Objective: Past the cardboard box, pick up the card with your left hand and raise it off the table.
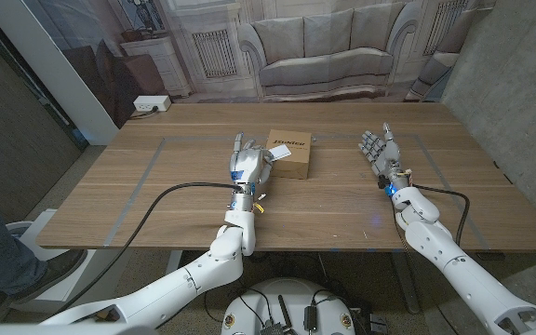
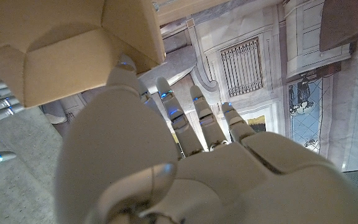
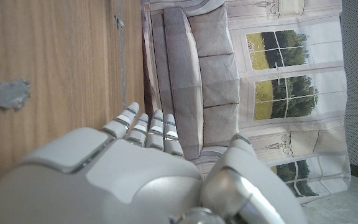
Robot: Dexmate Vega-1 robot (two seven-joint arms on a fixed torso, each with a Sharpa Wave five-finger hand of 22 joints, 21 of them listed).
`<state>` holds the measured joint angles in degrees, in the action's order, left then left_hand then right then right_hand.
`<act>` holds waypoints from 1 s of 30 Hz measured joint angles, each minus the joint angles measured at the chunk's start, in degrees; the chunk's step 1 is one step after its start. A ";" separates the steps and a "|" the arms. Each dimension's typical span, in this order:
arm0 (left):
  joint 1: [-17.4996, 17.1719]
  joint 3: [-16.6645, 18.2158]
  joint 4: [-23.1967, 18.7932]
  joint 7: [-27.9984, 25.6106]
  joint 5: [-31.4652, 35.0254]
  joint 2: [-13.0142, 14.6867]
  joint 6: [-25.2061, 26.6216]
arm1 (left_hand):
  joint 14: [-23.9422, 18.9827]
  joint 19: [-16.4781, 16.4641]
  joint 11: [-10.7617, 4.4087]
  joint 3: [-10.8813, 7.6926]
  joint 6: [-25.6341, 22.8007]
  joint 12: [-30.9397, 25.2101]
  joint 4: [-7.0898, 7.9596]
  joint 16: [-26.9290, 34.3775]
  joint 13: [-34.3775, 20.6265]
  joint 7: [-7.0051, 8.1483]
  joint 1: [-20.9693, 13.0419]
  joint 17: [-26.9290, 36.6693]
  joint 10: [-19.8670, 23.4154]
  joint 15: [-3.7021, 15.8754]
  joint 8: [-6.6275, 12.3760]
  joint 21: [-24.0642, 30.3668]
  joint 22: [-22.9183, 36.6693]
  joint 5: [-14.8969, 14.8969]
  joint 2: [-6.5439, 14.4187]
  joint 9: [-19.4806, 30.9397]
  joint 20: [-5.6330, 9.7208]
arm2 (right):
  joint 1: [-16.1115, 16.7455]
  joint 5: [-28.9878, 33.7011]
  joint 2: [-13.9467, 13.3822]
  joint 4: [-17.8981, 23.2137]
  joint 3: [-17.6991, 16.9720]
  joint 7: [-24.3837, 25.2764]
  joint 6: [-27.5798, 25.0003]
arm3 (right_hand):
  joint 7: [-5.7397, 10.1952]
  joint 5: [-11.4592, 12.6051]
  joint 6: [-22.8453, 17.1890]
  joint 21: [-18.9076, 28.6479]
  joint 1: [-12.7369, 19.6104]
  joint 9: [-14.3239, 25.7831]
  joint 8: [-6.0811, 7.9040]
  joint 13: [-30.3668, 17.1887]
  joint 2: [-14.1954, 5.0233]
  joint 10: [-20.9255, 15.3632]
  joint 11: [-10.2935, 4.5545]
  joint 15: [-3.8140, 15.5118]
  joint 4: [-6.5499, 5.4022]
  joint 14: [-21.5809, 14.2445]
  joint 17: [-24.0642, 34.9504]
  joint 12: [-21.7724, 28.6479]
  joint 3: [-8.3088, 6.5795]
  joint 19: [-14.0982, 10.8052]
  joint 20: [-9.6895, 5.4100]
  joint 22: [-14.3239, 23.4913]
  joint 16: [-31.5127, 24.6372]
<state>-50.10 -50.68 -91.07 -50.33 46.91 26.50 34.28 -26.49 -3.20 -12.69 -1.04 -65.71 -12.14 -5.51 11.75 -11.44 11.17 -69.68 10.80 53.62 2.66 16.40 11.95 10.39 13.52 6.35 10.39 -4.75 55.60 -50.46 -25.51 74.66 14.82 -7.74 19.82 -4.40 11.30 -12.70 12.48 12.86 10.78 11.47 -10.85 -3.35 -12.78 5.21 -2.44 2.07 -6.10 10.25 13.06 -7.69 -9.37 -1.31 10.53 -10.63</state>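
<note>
My left hand (image 1: 247, 167) sits just left of the cardboard box (image 1: 289, 154), fingers (image 2: 180, 122) partly closed, holding nothing. In the left wrist view the box (image 2: 67, 43) is very close to my fingertips; contact with it I cannot tell.

My right hand (image 1: 380, 154) waits well to the right of the box on the table (image 1: 156, 200), fingers straight and spread, empty.

The card: a small white rectangle (image 1: 281, 150) shows at my left hand's fingers, by the box's left side. No other card shows, so this is likely it.

Risk, as I judge it: reaching past, my fingers clip the box and shove it into whatever lies behind. A thin card flat on wood may also slide instead of lifting.
</note>
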 measured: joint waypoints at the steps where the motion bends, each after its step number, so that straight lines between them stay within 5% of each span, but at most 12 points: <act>1: 0.00 0.00 0.01 -0.08 -0.07 0.00 -0.05 | -0.21 -0.06 0.02 0.00 -0.29 0.00 0.00 0.00 0.00 0.06 0.00 0.00 0.43 -0.02 0.00 0.00 0.00 0.00 0.00 -0.04 0.06 | 0.00 0.00 0.00 0.01 0.00 0.00 0.00 | 0.00 0.00 0.00 0.00 0.00 0.00 0.00 0.00 0.00 0.00 0.00 0.00 0.00 0.00 0.00 0.00 0.00 0.00 0.00 0.00 0.00; 18: -0.37 0.81 0.32 -2.92 -1.00 0.04 -0.86 | -3.16 -1.29 0.11 -0.66 -3.15 0.00 0.17 0.44 -0.01 -0.74 -0.77 0.00 3.97 0.30 0.66 0.40 0.00 -1.06 0.91 -0.61 0.67 | 0.05 0.04 0.16 0.41 0.03 -0.11 0.47 | -0.31 0.00 -0.31 -0.29 -0.23 0.00 0.00 0.00 -0.23 -0.31 0.32 -0.31 0.00 -0.30 0.00 0.00 0.00 0.00 0.00 -0.01 0.00; 30: -0.54 1.44 1.56 -6.02 -1.61 -0.99 -0.95 | -4.89 -2.83 0.21 -0.66 -3.86 0.00 0.17 0.44 0.26 -1.04 -0.76 -0.15 5.29 0.26 0.65 0.41 0.00 -1.49 0.91 -0.69 -0.45 | -0.94 0.09 0.53 -0.50 0.38 -0.91 0.58 | -0.31 0.00 -0.31 -0.28 -0.23 0.00 0.00 0.00 -0.23 -0.31 0.31 -0.31 0.10 -0.30 0.00 0.00 0.10 0.01 0.00 -0.01 0.00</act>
<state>-50.64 -49.23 -89.50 -56.35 45.30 25.50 33.33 -31.38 -6.03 -12.48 -1.69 -69.57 -12.14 -5.34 12.19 -11.18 10.13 -70.44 10.65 58.92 2.92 17.05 12.36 10.39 12.03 7.27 9.70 -5.21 54.66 -50.37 -24.97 74.17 15.20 -8.65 20.41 -4.71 11.30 -13.01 12.19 12.63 10.78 11.47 -10.85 -3.57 -13.09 5.52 -2.75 2.17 -6.40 10.25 13.06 -7.59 -9.36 -1.31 10.53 -10.63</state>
